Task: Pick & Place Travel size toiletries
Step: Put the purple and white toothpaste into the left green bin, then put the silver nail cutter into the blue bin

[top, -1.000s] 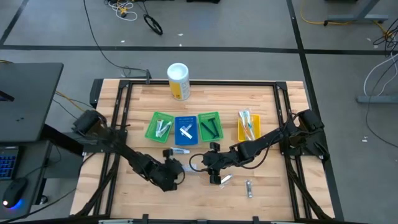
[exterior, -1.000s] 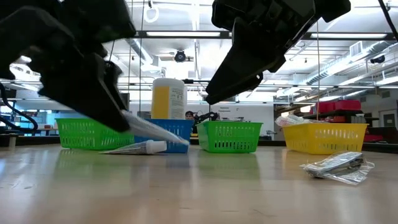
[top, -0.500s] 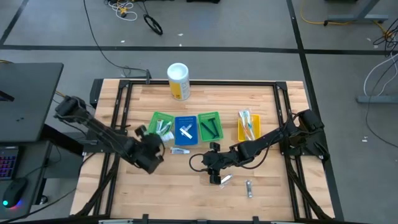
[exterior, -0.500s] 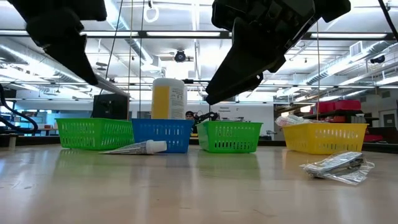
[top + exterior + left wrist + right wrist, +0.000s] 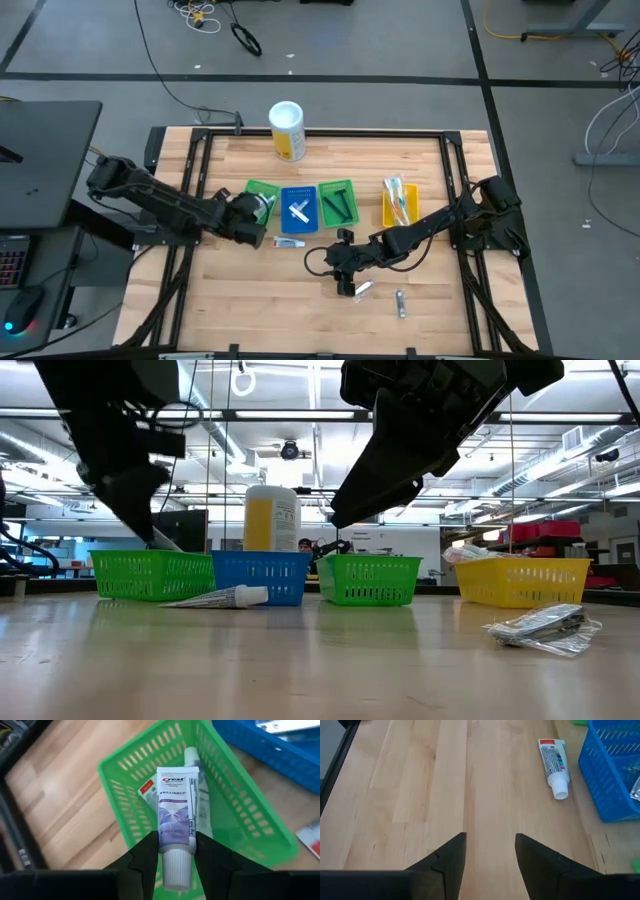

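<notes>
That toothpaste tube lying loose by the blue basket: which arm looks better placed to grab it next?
The right. Its gripper is open and empty, facing the loose tube across bare table. The left gripper is busy, shut on a Crest tube above the green basket.

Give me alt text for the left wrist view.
The left gripper holds a small Crest toothpaste tube between its two dark fingers, cap toward the camera, above a green basket that already holds other small tubes. Wooden tabletop surrounds it.

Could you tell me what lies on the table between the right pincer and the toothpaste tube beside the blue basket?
Nothing: the right wrist view shows bare wood between the open right pincer and the toothpaste tube.
</notes>
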Robot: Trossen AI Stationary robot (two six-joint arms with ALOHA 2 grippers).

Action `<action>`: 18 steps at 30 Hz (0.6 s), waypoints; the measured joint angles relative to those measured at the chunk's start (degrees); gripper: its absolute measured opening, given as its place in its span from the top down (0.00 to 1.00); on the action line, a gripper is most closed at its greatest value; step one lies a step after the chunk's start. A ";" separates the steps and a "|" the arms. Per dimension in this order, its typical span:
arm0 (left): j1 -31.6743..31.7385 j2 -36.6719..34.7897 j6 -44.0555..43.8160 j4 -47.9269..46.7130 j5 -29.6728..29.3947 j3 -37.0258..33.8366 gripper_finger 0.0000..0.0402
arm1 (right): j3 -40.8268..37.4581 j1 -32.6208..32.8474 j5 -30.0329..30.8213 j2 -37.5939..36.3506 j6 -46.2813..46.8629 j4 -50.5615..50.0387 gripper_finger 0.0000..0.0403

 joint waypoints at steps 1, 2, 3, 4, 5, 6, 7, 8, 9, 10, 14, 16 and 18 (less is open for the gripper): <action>0.81 0.00 0.80 2.16 -0.19 -1.16 0.69 | -0.01 0.00 0.00 0.00 -0.01 0.00 0.55; 1.50 0.01 1.32 4.10 -0.60 -2.27 0.69 | 0.00 0.00 0.00 0.00 -0.02 0.00 0.55; 2.13 0.02 1.83 5.90 -1.01 -3.18 0.69 | 0.00 0.00 0.00 0.00 0.00 0.00 0.55; 2.69 0.02 2.68 7.56 -1.35 -3.89 0.69 | 0.00 0.00 0.00 0.00 0.00 0.00 0.55; 3.35 0.02 3.33 9.01 -1.43 -4.44 0.69 | 0.00 0.00 0.00 0.00 0.00 0.00 0.55; 3.98 0.02 4.34 10.02 -1.37 -4.96 0.69 | 0.00 0.00 0.00 0.00 0.00 0.00 0.55; 4.62 0.02 5.23 10.88 -0.72 -5.42 0.69 | 0.00 0.00 0.00 0.00 0.00 0.00 0.55; 5.44 0.02 6.06 11.74 0.32 -5.96 0.69 | 0.00 0.00 0.01 0.00 0.00 0.00 0.55; 6.32 0.02 7.08 12.43 1.48 -6.34 0.68 | 0.00 0.00 0.02 0.00 0.00 0.00 0.55; 7.16 0.02 7.68 13.22 2.48 -6.70 0.67 | 0.00 0.00 0.02 0.00 -0.02 0.00 0.55; 9.43 0.02 10.37 14.88 3.69 -7.64 0.61 | 0.00 0.03 -0.95 0.00 0.02 0.00 0.55; 9.89 0.02 11.51 14.91 3.72 -7.67 0.58 | 0.00 0.02 -2.46 0.00 0.13 -0.01 0.55; 9.89 0.02 12.19 14.94 3.67 -7.58 0.55 | 0.00 0.02 -3.87 0.00 0.61 -0.04 0.55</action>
